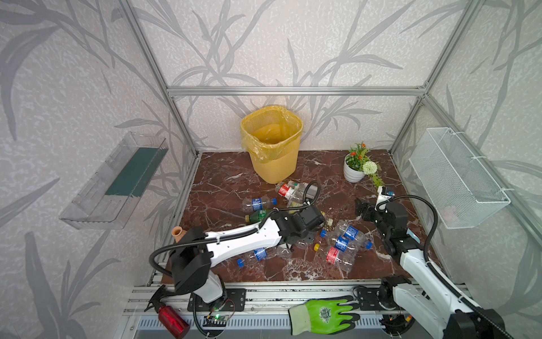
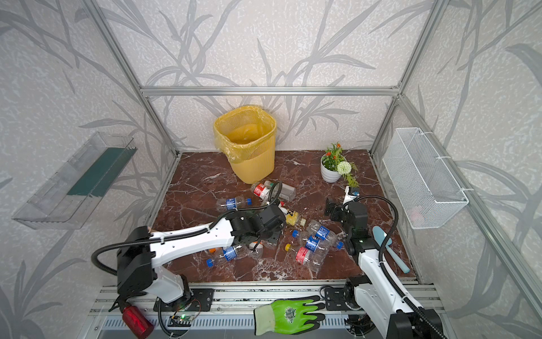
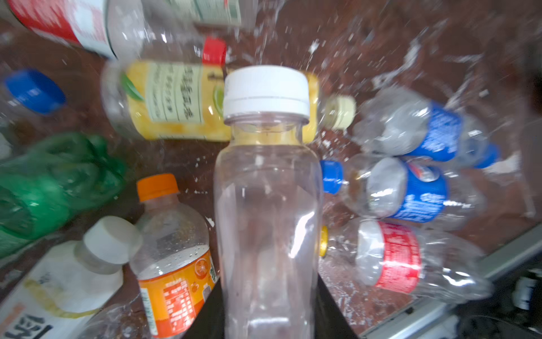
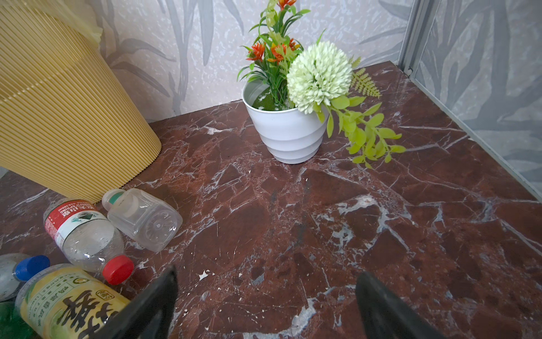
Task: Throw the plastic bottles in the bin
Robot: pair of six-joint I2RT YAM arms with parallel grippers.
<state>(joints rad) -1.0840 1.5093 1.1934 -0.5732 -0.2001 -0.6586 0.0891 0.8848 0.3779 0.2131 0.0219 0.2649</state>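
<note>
While the left gripper (image 3: pixel 268 311) is clamping its jaws on the lower body of a clear bottle (image 3: pixel 267 190) with a white cap (image 3: pixel 265 91), the step in hand is looking like the carry: one bottle secured, already lifted. The other plastic bottles (image 1: pixel 341 243) are lying on their sides around it on the marble table (image 4: pixel 381 234): a yellow-labelled bottle (image 3: pixel 173 102) just beyond the cap, an orange-capped bottle (image 3: pixel 176 258) and a green bottle (image 3: pixel 52 182) to one side, blue-labelled bottles (image 3: pixel 422 193) and a red-labelled bottle (image 3: pixel 396 258) to the other. The right gripper (image 4: pixel 269 308) is hanging with jaws wide apart and nothing between them, over bare marble near the flower pot (image 4: pixel 287 138). The bin (image 1: pixel 275 164) is standing against the back wall, well apart from the held bottle. Next, by my judgement, the left arm (image 1: pixel 243 239) is needing to stay clear of the litter, reach over the bin's rim and only then let go; a low carry is risking a knock against the ribbed wall. In both top views that arm's wrist is hiding the left jaws and the held bottle, but it is already off the table; the background in the left wrist view is smearing
</note>
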